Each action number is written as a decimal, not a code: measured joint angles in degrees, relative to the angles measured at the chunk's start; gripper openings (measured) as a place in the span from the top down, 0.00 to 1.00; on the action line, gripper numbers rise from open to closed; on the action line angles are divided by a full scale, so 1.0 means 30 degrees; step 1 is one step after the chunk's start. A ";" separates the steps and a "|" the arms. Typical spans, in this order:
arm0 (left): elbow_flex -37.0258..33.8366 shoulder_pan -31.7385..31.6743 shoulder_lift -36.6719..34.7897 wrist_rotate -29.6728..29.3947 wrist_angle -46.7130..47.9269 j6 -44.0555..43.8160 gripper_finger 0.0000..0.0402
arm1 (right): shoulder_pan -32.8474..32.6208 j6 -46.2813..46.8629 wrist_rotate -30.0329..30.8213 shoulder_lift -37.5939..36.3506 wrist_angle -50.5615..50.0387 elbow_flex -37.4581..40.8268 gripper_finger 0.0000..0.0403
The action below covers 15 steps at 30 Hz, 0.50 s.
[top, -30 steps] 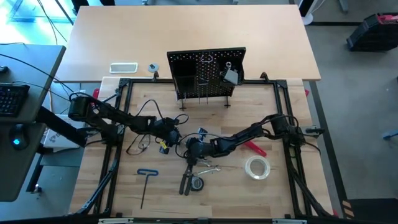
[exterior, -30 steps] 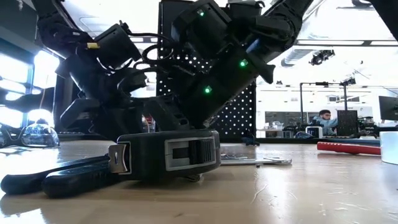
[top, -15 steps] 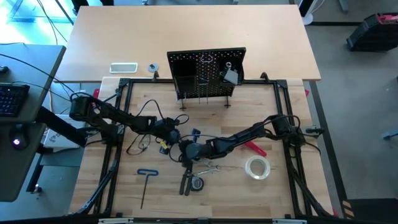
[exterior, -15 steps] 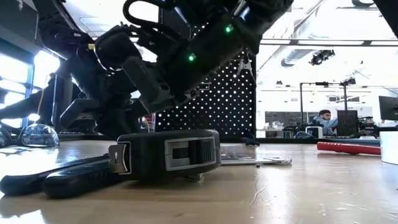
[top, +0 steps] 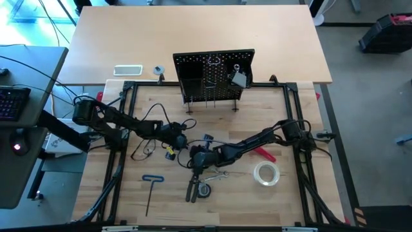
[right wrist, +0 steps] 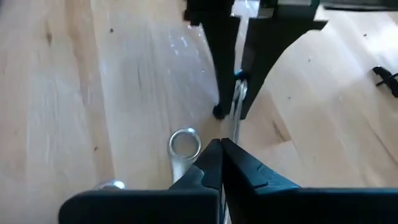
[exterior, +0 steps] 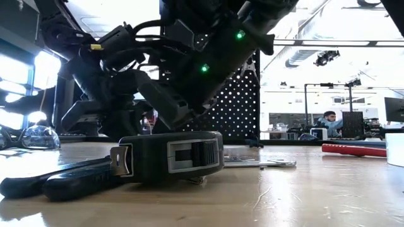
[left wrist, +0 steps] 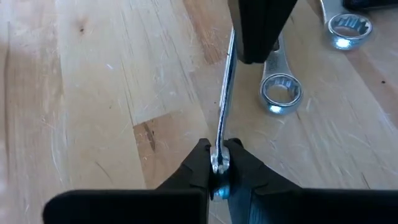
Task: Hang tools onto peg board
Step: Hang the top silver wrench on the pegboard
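Jaws of the left gripper (left wrist: 217, 167) are clamped on one end of one thin silver wrench (left wrist: 224, 93), its long axis reaching toward the shut, empty right gripper above the desk (top: 283, 200), with another wrench (left wrist: 279, 93) lying just beside and the peg board (top: 214, 75) well behind.

White slab (top: 127, 69) on tan table (top: 283, 38), keyboard (top: 13, 102), seated person (exterior: 328, 120)

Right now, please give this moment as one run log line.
left gripper: shut on wrench | right gripper: shut, empty | wrench not yet on peg board
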<state>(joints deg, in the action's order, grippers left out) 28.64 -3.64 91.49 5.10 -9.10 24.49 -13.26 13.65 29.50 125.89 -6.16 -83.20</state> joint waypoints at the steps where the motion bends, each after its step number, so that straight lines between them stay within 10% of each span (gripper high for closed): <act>1: 0.0000 0.0002 0.0004 -0.0004 0.0025 -0.0082 0.97 | -0.0083 0.0001 0.0001 0.0000 -0.0096 0.0000 1.00; 15: 0.1041 0.0966 -0.1372 -0.1361 0.3209 -0.0435 0.97 | -0.0307 0.1127 -0.0728 -0.0750 -0.2144 -0.0007 0.70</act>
<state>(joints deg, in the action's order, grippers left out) 31.77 -0.75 87.37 1.02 0.53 23.18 -14.18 17.03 27.31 123.63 -12.60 -83.22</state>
